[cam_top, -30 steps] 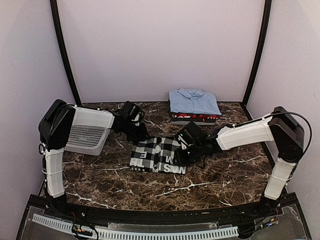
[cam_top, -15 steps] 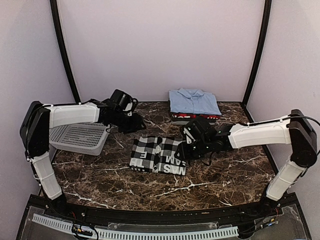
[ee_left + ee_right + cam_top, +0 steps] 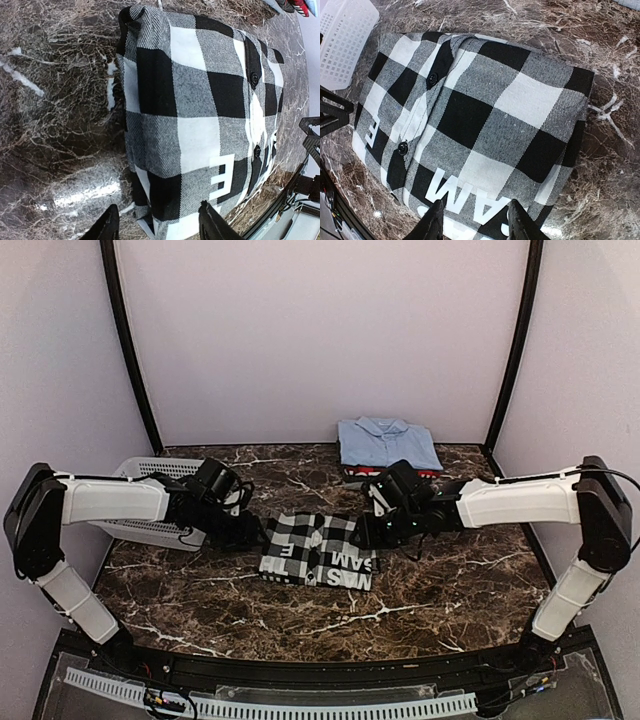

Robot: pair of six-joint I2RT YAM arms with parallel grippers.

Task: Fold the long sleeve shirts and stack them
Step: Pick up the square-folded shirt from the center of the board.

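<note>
checked shirt (image 3: 318,550) | laid folded flat mid-table between both grippers | long axis set left-right, lettered edge turned nearward | left gripper (image 3: 252,533) fingers held apart | right gripper (image 3: 372,533) fingers held apart

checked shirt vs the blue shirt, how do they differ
The checked shirt is black and white with white lettering; the blue shirt is plain. The checked shirt lies directly on the table, mid-table; the blue shirt sits on a red shirt at the back. Both are folded.

Marble table (image 3: 450,590) carries checked shirt (image 3: 318,548), basket (image 3: 150,532), shirt stack (image 3: 388,445).
</note>
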